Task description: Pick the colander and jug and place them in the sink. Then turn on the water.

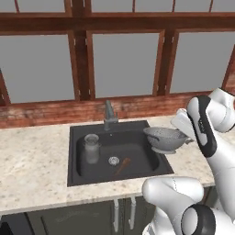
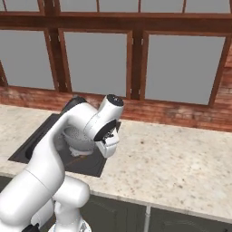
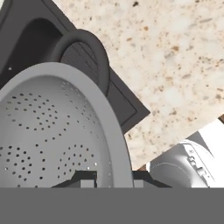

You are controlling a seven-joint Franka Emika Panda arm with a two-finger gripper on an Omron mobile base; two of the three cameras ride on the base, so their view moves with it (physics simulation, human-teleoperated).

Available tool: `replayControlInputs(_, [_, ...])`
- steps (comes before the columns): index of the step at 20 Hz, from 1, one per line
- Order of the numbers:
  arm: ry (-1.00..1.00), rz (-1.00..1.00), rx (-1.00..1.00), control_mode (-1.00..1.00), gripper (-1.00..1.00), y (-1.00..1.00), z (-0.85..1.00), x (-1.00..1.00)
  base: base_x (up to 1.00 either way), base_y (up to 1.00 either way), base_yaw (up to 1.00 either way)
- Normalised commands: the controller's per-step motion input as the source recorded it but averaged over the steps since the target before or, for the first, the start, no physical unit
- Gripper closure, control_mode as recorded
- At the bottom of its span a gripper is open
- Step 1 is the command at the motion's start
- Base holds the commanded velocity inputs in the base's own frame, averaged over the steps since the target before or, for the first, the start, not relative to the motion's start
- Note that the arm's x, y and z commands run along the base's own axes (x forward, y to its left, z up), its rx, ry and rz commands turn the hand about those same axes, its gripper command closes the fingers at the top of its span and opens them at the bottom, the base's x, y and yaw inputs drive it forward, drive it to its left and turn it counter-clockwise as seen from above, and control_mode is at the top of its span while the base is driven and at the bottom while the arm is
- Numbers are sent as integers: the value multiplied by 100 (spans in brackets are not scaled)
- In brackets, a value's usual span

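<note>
Closest to us, the pincer (image 3: 113,177) pinches the colander (image 1: 166,138) by its rim with fingers nearly together, holding it above the right edge of the sink (image 1: 137,158) — released too early, we judge it could land on the surface (image 1: 32,156) (the jug (image 1: 91,148) already stands inside).

Speckled beige stone counter (image 1: 32,156) below red-brick sill (image 1: 41,112) and wood-framed grey windows (image 1: 124,64).

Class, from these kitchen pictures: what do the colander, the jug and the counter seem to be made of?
Colander: probably metal, silvery-grey with a smooth sheen and small punched holes.
Jug: pale, somewhat translucent grey, perhaps frosted glass; the look leaves it open.
Counter: likely polished stone such as granite, beige with dark and tan speckles.
</note>
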Motion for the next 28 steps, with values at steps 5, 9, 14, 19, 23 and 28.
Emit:
replayControlInputs(5, [0,0,0,100,100,0,0,0,54,2,41])
replayControlInputs(9, [0,0,0,100,100,0,0,0,53,0,39])
replayControlInputs(14, [0,0,0,100,100,0,0,0,72,0,36])
replayControlInputs(19, [0,0,0,100,100,0,0,0,65,0,25])
replayControlInputs(23, [-10,10,0,-100,100,4,-7,43,17,0,5])
replayControlInputs(28, [-24,5,-1,-100,100,22,0,35,0,0,0])
